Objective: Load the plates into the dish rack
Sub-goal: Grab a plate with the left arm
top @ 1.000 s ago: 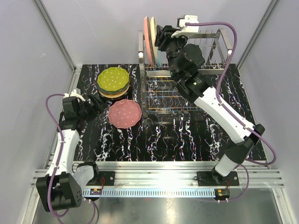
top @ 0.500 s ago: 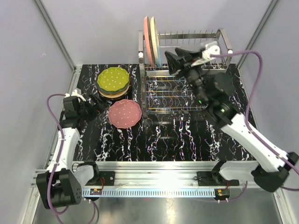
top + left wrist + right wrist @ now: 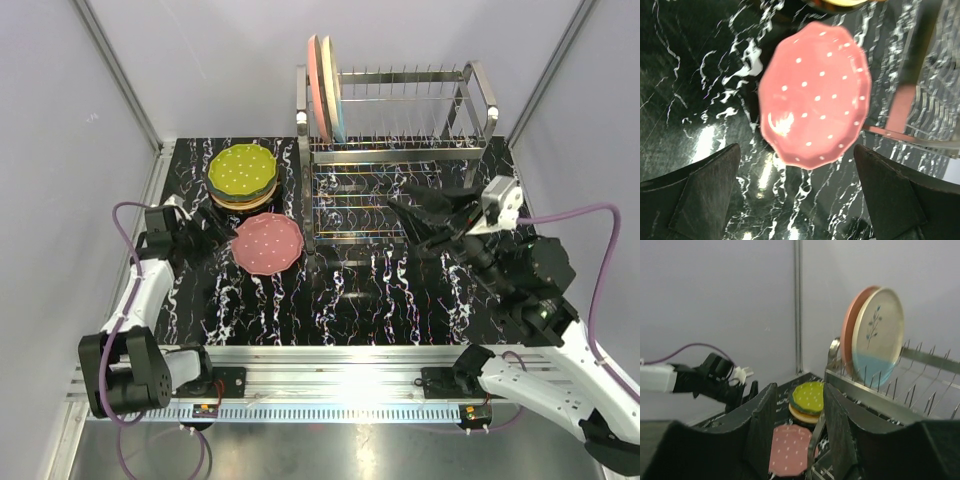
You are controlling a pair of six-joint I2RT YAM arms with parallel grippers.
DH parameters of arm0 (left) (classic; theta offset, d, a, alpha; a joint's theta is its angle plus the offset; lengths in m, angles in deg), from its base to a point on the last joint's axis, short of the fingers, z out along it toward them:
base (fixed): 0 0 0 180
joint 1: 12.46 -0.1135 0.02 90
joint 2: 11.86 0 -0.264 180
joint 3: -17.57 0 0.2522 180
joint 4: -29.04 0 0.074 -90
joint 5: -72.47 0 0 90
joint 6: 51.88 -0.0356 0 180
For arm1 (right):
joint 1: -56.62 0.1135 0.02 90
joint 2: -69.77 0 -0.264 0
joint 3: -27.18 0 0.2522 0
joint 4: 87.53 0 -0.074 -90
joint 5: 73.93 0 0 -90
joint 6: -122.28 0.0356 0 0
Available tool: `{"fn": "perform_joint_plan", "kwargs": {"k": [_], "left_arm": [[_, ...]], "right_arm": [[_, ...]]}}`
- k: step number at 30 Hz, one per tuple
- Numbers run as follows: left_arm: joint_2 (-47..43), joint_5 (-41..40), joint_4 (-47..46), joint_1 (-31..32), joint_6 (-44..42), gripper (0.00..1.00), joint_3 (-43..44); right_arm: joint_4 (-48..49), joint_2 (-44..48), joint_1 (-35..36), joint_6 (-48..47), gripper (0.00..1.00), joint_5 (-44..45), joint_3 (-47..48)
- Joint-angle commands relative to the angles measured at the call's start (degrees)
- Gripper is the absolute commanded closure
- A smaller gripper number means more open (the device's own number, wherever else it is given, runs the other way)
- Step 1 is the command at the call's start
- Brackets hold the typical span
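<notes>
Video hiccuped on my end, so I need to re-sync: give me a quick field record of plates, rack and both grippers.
in rack: two upright at the left end of the dish rack, a pink plate and a cream-and-blue plate
loose on table: dotted pink plate, flat, just left of the rack
stack: dotted green plate on top, others beneath
left gripper: open, empty, facing the dotted pink plate
right gripper: half open, empty, near the rack's front
</notes>
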Motion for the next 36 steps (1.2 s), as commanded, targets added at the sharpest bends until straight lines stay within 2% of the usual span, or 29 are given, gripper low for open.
{"fn": "perform_joint_plan", "kwargs": {"k": [1,11,15,22,25,33,36], "left_arm": [[2.29,0.37,-0.31,-0.04,-1.59,0.01,1.75],[10.98,-10.26,4.61,4.88,-2.73,0.01,5.79],[14.51,-14.05,7.07,6.47,-3.09,0.03,8.07],[17.41,-16.60,8.31,6.64,-3.17,0.08,9.22],[18.38,-17.04,8.13,6.82,-3.09,0.12,9.48],[21.81,-16.42,7.43,7.70,-3.09,0.32,10.27],[22.86,-17.64,7.69,8.31,-3.61,0.32,10.54]], "right_arm": [[-3.49,3.34,0.36,3.48,0.53,-4.15,-6.08],[-10.96,17.39,0.36,9.37,0.59,-3.36,-16.55],[-10.53,18.20,0.36,16.32,0.65,-7.31,-22.53],[-8.94,22.32,0.36,18.96,0.65,-6.88,-28.25],[-9.65,21.46,0.36,19.22,0.65,-7.49,-27.90],[-6.49,15.31,0.54,20.54,0.62,-11.62,-28.78],[-3.24,13.64,1.24,21.68,0.62,-11.97,-30.18]]}}
